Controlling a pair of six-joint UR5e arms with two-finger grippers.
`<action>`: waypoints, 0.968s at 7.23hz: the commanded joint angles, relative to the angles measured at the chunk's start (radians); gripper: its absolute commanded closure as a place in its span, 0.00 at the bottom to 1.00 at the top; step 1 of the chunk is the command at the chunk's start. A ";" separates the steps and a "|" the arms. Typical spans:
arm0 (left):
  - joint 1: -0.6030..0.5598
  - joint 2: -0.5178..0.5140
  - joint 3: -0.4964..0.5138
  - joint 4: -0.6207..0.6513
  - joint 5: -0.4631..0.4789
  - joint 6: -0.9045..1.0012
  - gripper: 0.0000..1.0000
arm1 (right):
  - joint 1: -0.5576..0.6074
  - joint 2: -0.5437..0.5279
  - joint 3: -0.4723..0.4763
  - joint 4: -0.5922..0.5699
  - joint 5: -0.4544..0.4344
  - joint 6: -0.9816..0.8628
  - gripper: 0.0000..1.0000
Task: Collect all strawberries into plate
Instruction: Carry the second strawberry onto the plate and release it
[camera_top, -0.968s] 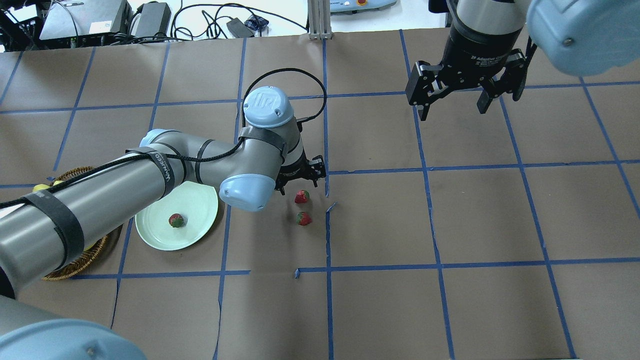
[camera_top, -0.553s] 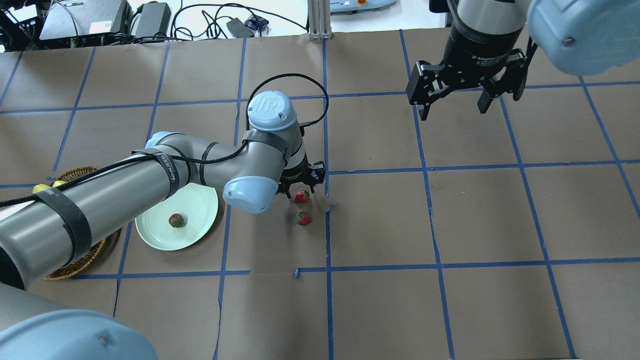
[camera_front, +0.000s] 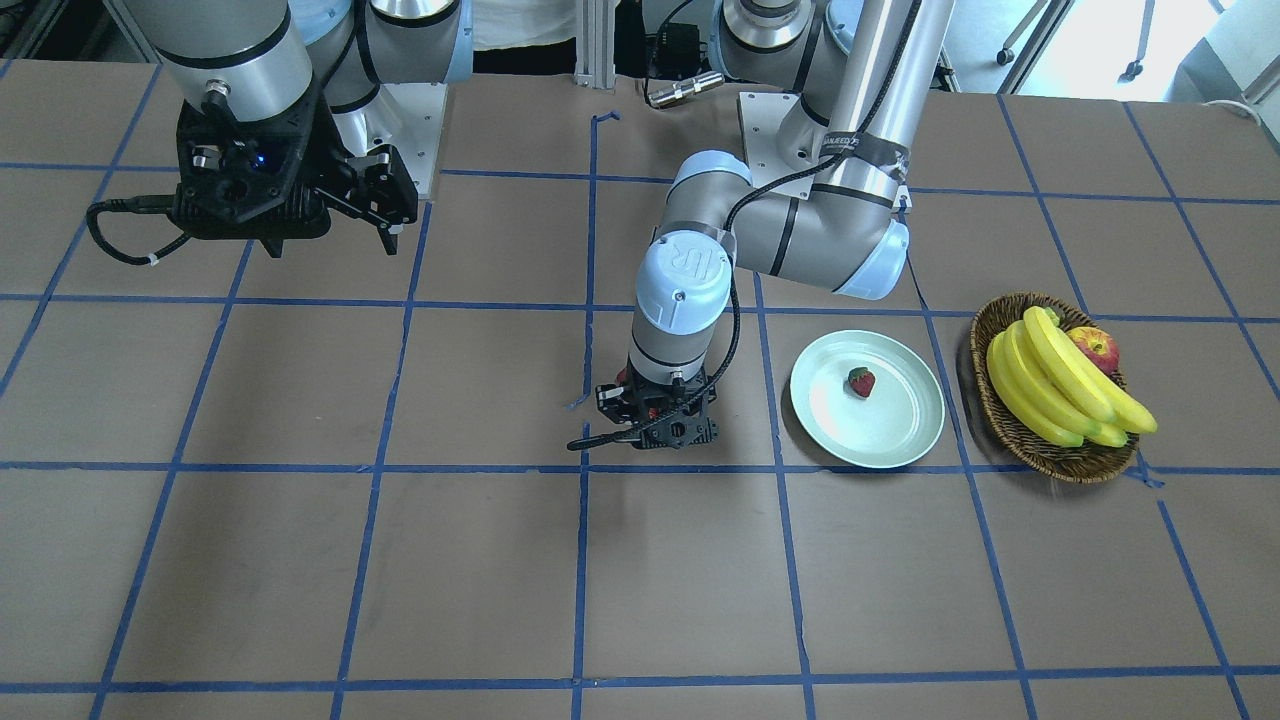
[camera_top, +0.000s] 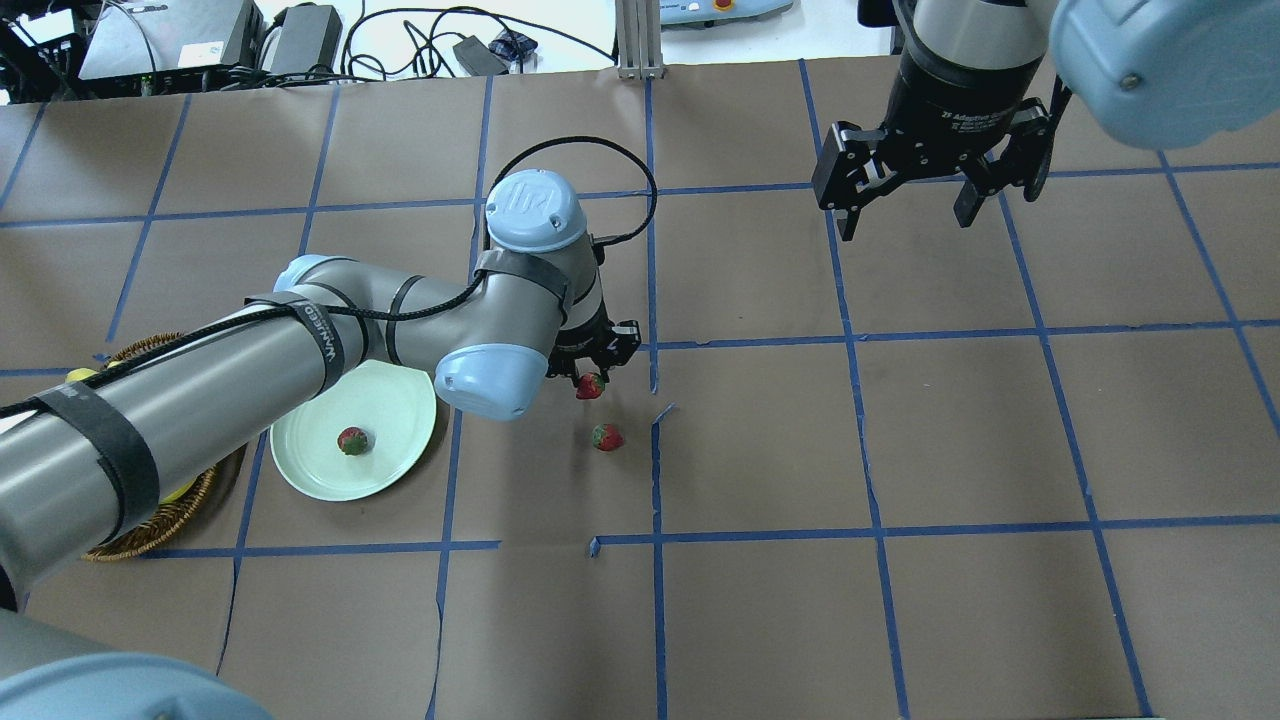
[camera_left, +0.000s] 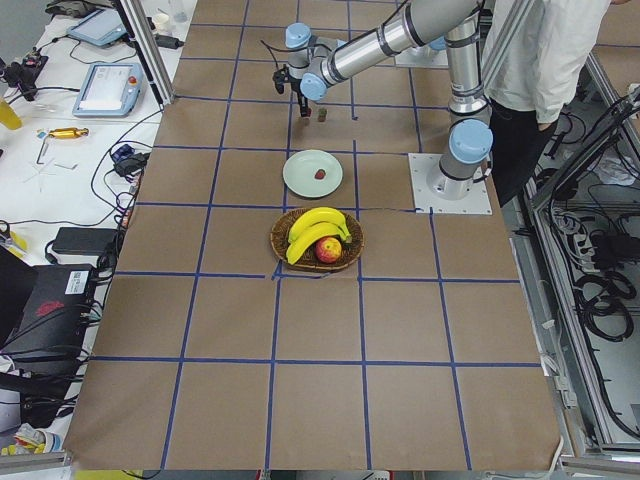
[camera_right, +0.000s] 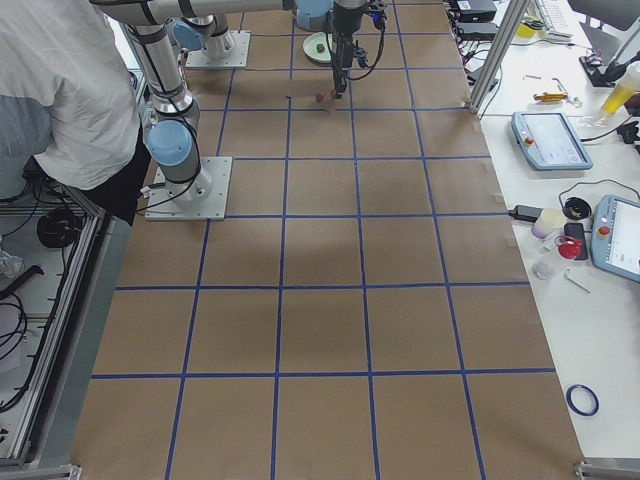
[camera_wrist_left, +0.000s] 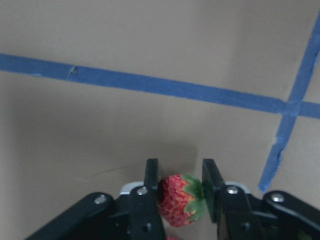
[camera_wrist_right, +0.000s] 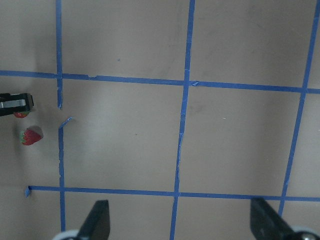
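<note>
Two arms reach over a brown table (camera_top: 1000, 420) gridded with blue tape. The left arm (camera_top: 200, 400) stretches low across it, passing over the basket and the plate's far edge. The right arm (camera_top: 960, 50) hangs higher, well apart, over the table's far right part.

The right gripper (camera_top: 908, 228) points down with its fingers spread wide. The left gripper (camera_top: 592, 375) also points straight down, near the table's middle, just beside a crossing of tape lines.

A wicker basket (camera_front: 1010, 430) sits at the robot's left end, touching or nearly touching the plate. It holds a bunch of bananas (camera_front: 1050, 385) and an apple (camera_front: 1095, 350) tucked behind them.

The plate (camera_top: 390, 420) lies flat between the basket and the left gripper.

Three strawberries are about. The plated strawberry (camera_top: 351, 440) rests a little off the plate's centre. The loose strawberry (camera_top: 606, 437) lies on the paper just beside the left gripper, on the robot's side of it. The held strawberry (camera_wrist_left: 177, 200) is pinched between the left gripper's two fingers, its green top against one pad. I cannot tell whether it is clear of the paper.
</note>
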 joint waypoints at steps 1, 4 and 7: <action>0.142 0.080 -0.004 -0.158 0.067 0.197 0.96 | 0.000 0.000 0.000 0.000 0.000 0.000 0.00; 0.336 0.164 -0.073 -0.321 0.210 0.412 0.94 | 0.003 0.002 0.000 0.000 0.002 0.001 0.00; 0.298 0.171 -0.166 -0.166 0.137 0.291 0.16 | 0.005 0.005 0.000 0.000 0.002 0.001 0.00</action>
